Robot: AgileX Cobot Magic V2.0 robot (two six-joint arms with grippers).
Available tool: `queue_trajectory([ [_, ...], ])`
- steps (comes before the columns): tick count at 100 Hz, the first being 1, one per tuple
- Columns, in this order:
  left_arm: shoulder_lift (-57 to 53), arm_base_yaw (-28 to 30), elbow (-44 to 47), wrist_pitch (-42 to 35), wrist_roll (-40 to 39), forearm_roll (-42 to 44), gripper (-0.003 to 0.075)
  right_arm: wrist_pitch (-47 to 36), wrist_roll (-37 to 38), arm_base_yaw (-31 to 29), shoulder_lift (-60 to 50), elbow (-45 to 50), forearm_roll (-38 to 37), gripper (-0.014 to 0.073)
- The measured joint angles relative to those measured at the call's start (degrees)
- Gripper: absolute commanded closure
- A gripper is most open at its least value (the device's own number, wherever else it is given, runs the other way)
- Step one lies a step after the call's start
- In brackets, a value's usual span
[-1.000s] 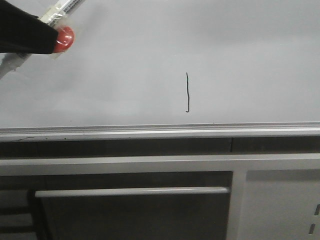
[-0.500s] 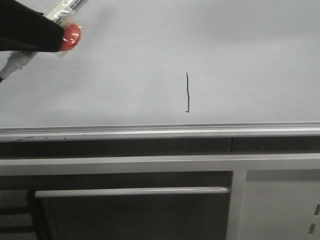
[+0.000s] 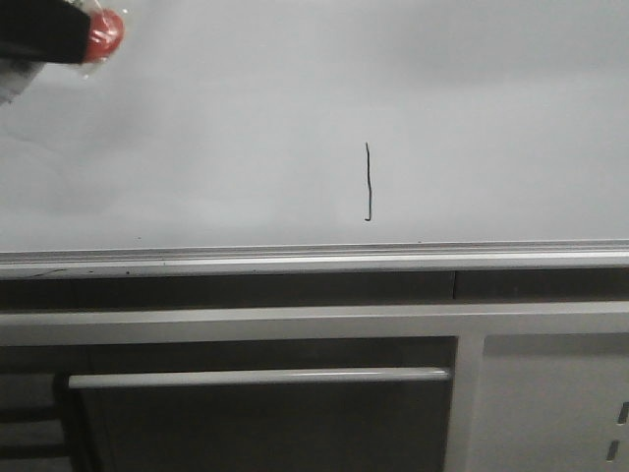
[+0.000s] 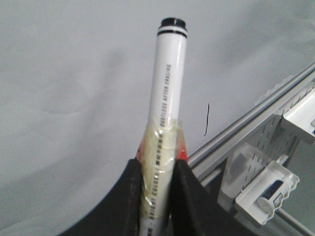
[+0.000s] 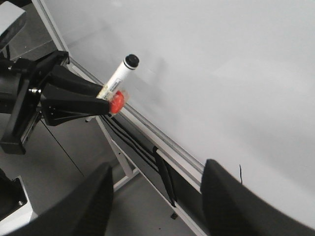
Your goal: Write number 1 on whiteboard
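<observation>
The number 1 is a thin dark vertical stroke with a small hook at its foot, low on the whiteboard. It also shows in the wrist views. My left gripper is at the top left corner of the front view, well left of and above the stroke. It is shut on a white marker pen with a black tip, taped to a red piece. The tip is off the board. My right gripper is open and holds nothing.
A silver aluminium rail runs along the board's lower edge. Below it are grey cabinet panels with a bar handle. A clear plastic bin hangs on a perforated panel beside the board. A white stand leg is under the rail.
My left gripper has moved up and to the left with the marker, and most of the pen's barrel has left the front view. The stroke is unchanged.
</observation>
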Motion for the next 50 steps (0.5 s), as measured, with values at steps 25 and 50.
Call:
queue_trajectory([
  [25,1.1,0.0,-0.1,-9.0,-28.2,31.4,0.0741,0.0,0.0,0.0,0.0,0.0,0.0,0.0231],
  [50,3.4,0.0,-0.1,-13.6,-40.8,45.1,0.0741,0.0,0.1,0.0,0.0,0.0,0.0,0.0231],
])
